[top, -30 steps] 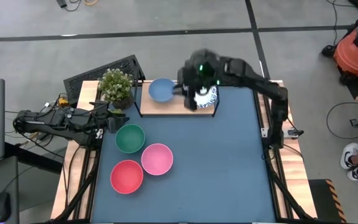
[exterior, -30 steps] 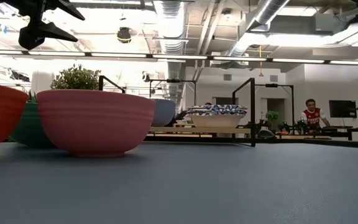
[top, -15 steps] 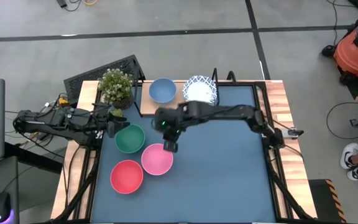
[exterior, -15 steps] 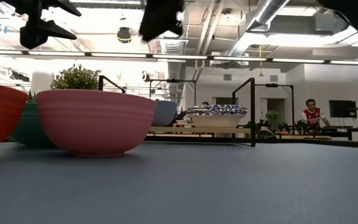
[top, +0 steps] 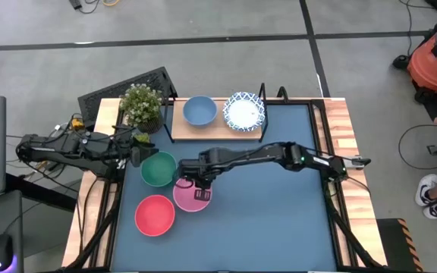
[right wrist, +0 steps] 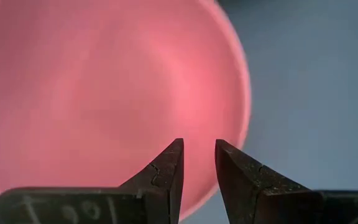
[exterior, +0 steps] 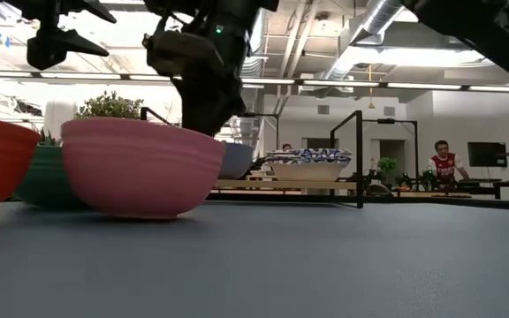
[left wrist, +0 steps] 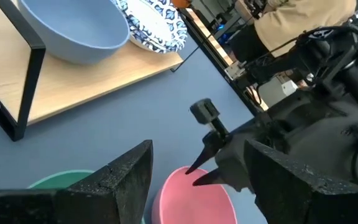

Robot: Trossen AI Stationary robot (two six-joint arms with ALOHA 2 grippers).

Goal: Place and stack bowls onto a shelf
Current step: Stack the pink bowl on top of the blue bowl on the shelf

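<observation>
high view: right gripper point(top: 201, 194) reaching across the mat point(top: 279, 220) to hover over the pink bowl point(top: 191, 193) near table centre. green bowl point(top: 158, 168) at 10 o'clock of the pink bowl, red bowl point(top: 155, 215) at 8 o'clock. shelf point(top: 217, 129) at 12 o'clock of the table, carrying the blue bowl point(top: 199, 111) and, at its 3 o'clock, the patterned bowls point(top: 244, 111). left gripper point(top: 137, 149) parked at 9 o'clock beside the plant point(top: 142, 105). low view: right gripper descending from above onto the far rim of the pink bowl point(exterior: 142, 167). left wrist view: left gripper point(left wrist: 197, 180) with fingers spread wide, holding nothing; right gripper point(left wrist: 205, 171) at the pink bowl point(left wrist: 193, 198) rim. right wrist view: right gripper point(right wrist: 197, 163) fingers nearly together with a narrow gap, directly above the pink bowl point(right wrist: 104, 93); cannot tell whether the rim is pinched.
</observation>
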